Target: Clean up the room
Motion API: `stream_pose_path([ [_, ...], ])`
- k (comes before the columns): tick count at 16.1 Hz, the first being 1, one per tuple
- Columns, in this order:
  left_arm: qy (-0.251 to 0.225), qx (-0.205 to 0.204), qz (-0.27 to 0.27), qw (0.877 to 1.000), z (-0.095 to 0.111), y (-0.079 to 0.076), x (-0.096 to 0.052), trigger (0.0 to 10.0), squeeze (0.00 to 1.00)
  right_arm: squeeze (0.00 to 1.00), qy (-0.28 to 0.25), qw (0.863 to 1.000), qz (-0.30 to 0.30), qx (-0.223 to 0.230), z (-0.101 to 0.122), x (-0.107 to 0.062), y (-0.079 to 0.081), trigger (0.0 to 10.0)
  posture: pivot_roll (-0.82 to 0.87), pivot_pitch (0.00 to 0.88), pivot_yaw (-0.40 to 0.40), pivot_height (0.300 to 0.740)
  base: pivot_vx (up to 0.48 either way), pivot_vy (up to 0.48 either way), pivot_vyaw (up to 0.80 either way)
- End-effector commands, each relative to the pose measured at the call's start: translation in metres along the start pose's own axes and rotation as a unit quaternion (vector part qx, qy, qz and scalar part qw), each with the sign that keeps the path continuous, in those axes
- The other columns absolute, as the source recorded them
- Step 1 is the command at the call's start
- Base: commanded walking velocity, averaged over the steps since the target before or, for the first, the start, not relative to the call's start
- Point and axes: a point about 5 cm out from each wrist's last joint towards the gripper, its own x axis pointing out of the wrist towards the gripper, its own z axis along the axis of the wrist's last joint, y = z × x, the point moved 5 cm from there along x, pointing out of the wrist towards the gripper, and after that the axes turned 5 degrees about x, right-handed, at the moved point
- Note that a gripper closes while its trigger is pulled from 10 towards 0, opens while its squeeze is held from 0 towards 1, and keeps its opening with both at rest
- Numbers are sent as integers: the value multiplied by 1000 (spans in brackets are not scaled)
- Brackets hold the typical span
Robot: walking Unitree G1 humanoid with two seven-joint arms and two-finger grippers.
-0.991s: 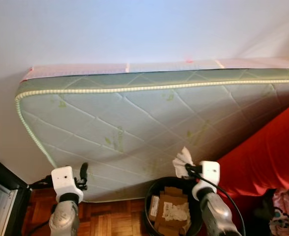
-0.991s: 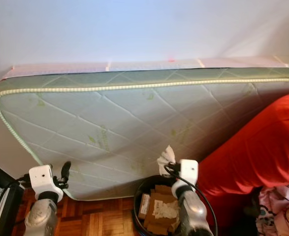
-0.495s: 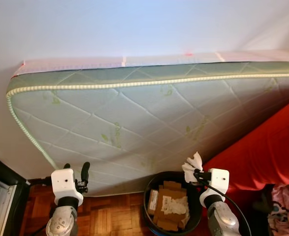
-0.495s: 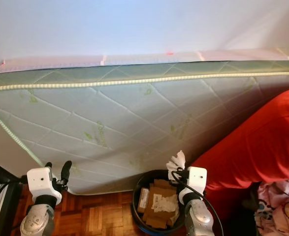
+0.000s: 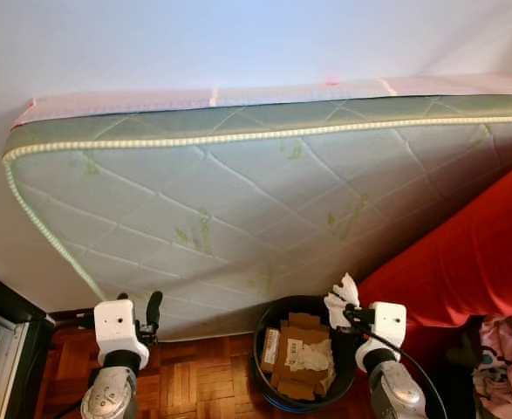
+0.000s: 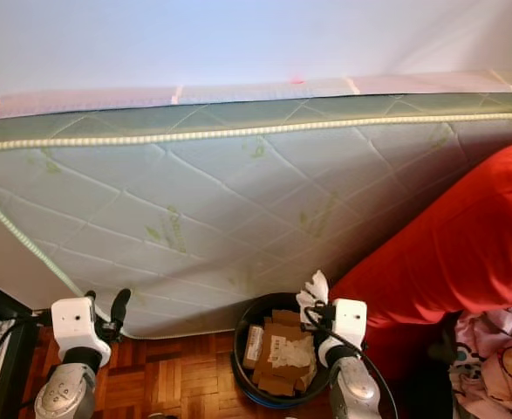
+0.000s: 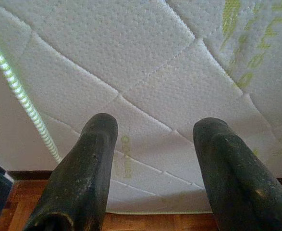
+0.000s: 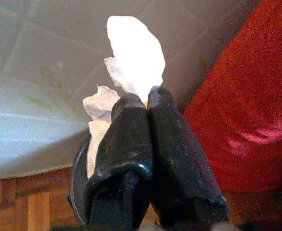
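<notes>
The right gripper (image 8: 148,98) has its jaws pressed tight together, and pinched between the tips is a crumpled white tissue (image 8: 133,60), its loose end fanning out past the jaws. Just below those jaws sits the black trash bin (image 5: 264,327), already holding pieces of cardboard (image 5: 295,362) and some crumpled paper; the tissue hangs over the bin's rim on the side nearest the red bedding (image 5: 465,253). Over on the other side, the left gripper (image 7: 153,139) is raised with its jaws spread wide and nothing between them. Straight ahead of those open jaws stands a quilted mattress (image 5: 238,201) with green leaf print and a striped piped edge, tilted up against the white wall (image 5: 194,39). Beneath both grippers runs the wooden parquet floor (image 5: 194,384), and the bin stands on it, close against the mattress's lower edge.
</notes>
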Motion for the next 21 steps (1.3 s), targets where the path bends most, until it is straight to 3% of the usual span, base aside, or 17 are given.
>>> stream_pose_path([
  [1, 1, 0, 1, 1000, 2, 0, -1, 10000, 0, 0, 19, 1000, -2, -8, -7, -1, -3, 10000, 67, 188, -64, 692, 0, 0, 0],
  [3, -1, -2, 1, 1000, 4, 0, 2, 10000, 0, 0, 15, 1000, 0, -4, -4, 0, -1, 10000, 71, 208, -65, 672, 0, 0, 0],
  [10, -2, -2, 6, 1000, 7, 4, 0, 10000, 0, 0, 22, 1000, -1, -7, 2, 8, 3, 10000, 88, 248, -60, 672, 0, 0, 0],
  [12, -3, -1, 5, 1000, 7, 4, -2, 10000, 0, 0, 59, 998, -2, -16, -8, 9, 5, 10000, 98, 263, -58, 672, 0, 0, 0],
  [14, -4, 0, 4, 1000, 9, 4, -3, 10000, 0, 0, 53, 998, 16, -18, -8, 9, 13, 10000, 107, 275, -57, 652, 0, 0, 0],
  [21, -24, -7, 0, 1000, 25, -1, -2, 10000, 0, 0, 81, 996, 15, -19, -5, 18, 17, 10000, 128, 320, -62, 652, 0, 0, 0],
])
